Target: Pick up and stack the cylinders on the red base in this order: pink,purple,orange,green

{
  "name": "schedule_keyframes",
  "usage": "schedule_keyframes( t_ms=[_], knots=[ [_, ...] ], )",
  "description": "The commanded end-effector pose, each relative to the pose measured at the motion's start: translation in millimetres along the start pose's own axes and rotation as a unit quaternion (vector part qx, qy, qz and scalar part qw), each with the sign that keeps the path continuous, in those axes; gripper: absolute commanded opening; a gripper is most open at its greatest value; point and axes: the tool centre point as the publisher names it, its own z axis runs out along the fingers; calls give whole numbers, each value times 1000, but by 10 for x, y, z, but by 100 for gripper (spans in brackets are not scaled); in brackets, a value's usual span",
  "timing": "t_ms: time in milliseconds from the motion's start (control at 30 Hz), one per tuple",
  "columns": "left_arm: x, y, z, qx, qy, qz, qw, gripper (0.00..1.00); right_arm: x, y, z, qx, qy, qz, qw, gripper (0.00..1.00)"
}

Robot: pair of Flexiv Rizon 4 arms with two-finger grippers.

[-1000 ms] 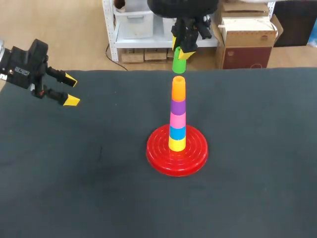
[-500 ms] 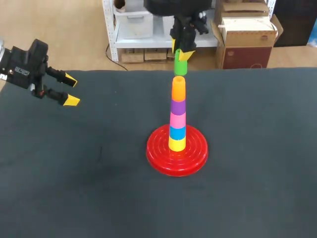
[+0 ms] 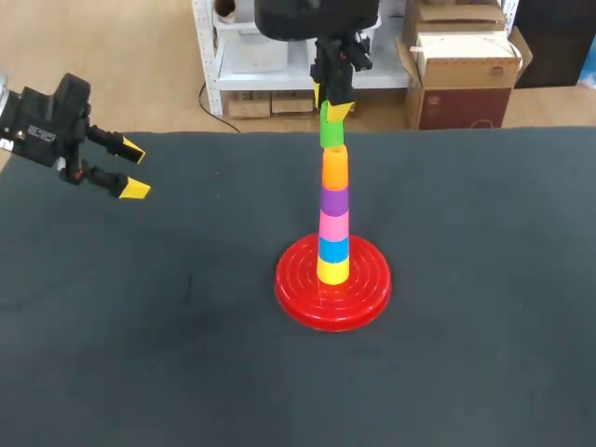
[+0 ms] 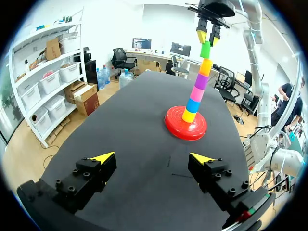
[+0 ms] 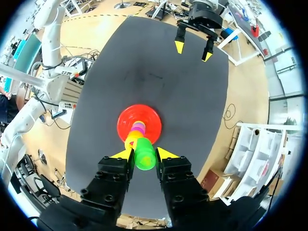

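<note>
Right jaws grip the green cylinder (image 3: 331, 133) directly over the orange cylinder (image 3: 335, 169), while left jaws hang open.

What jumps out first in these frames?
The tall coloured stack on the red base, in the middle of the table, with the right gripper shut on the green cylinder directly above the orange cylinder at its top. The left gripper hangs open over the table's left edge.
</note>
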Motion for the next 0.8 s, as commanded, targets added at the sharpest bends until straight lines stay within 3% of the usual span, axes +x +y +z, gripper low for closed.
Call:
schedule_keyframes(
  t_ms=[33, 800],
  knots=[
    [11, -1, 0, 0, -2, 1, 1000, 100, 14, 88, 51, 8, -3, -2, 1000, 0],
    [11, -1, 0, 0, -2, 1, 1000, 100, 36, 289, 39, 33, -6, 13, 999, 0]
  ],
)
